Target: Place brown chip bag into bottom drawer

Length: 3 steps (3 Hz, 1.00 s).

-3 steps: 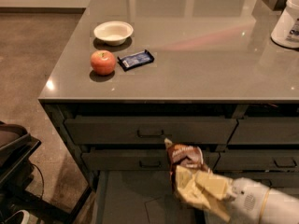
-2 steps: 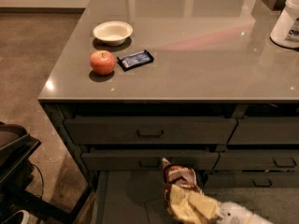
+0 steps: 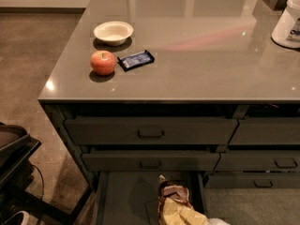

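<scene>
Descent continues: crinkled brown chip bag [image 3: 177,204] has sunk lower, now within the wide dark grey bottom drawer [image 3: 124,196], at six o'clock. Cream-yellow pincer [image 3: 214,221] at its five o'clock; grip I cannot tell. Release looks close.

**Change over last 1.0 s: bag lowered into drawer**

Brown chip bag [image 3: 176,205] has dropped. Its top corner, earlier level with the middle drawer front [image 3: 150,161], now sits below that front, inside the open bottom drawer [image 3: 123,196]. The bag lies just left of and above the gripper [image 3: 217,221]. The gripper has sunk to the bottom edge of the view. The white arm, broad at lower right before, is now down to a sliver.
</scene>
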Each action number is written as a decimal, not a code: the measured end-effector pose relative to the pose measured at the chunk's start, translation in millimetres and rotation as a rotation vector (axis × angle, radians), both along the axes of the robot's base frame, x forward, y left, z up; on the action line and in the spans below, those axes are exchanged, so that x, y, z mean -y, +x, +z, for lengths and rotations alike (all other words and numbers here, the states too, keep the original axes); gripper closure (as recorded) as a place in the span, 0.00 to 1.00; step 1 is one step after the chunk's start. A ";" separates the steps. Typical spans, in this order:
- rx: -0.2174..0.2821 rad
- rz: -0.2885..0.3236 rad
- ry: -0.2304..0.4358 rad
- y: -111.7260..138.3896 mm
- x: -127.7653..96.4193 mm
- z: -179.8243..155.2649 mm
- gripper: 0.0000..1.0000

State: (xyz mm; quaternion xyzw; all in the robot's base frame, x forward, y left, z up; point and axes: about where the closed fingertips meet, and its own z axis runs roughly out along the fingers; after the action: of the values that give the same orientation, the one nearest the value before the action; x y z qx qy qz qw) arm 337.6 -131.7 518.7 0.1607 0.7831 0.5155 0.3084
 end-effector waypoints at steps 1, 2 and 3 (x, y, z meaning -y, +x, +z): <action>0.000 0.000 0.000 0.0 -0.2 0.2 1.00; -0.039 -0.014 0.041 1.1 -0.8 -21.1 1.00; -0.116 -0.041 0.092 17.2 -0.1 -91.4 1.00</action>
State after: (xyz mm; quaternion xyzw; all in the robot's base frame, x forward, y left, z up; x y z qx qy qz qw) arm 354.8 -131.5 427.3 0.2203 0.7715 0.5345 0.2655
